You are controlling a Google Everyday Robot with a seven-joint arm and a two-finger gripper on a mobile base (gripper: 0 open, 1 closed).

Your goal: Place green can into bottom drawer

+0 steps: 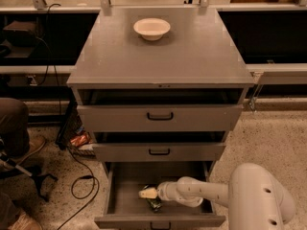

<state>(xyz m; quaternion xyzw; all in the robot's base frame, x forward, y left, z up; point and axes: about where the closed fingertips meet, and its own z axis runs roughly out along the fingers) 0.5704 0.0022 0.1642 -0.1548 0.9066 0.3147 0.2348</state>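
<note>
– So, where is the gripper (147,193)?
– Low in the centre of the frame, inside the bottom drawer (125,201), which stands pulled well out. A pale arm (206,191) reaches in from the big white robot body (261,200) at the lower right. It slants down over the drawer floor and points left.
– Open or closed?
– I cannot tell. Only a pale tip shows at the arm's end, and I cannot tell whether it has hold of anything either.
– And the green can (154,204)?
– Also in the bottom drawer, dark and shiny, low on the drawer floor. It sits just below the gripper's tip in the frame, towards the drawer's front. I cannot say whether it touches the gripper or sits just apart from it.
– The other drawers?
– The top drawer (159,118) and the middle drawer (159,152) sit above it, each pulled out a little, with a dark gap over its front.
– Anything on the table (201,56)?
– A white bowl (151,28), upright, in the upper centre, towards the back of the grey top.
– And around it?
– A black cable (81,186) loops over the speckled floor (278,138) at the lower left. An orange packet (79,139) lies beside the table's left foot. A person's leg (13,121) and shoe (33,146) show at the left edge
</note>
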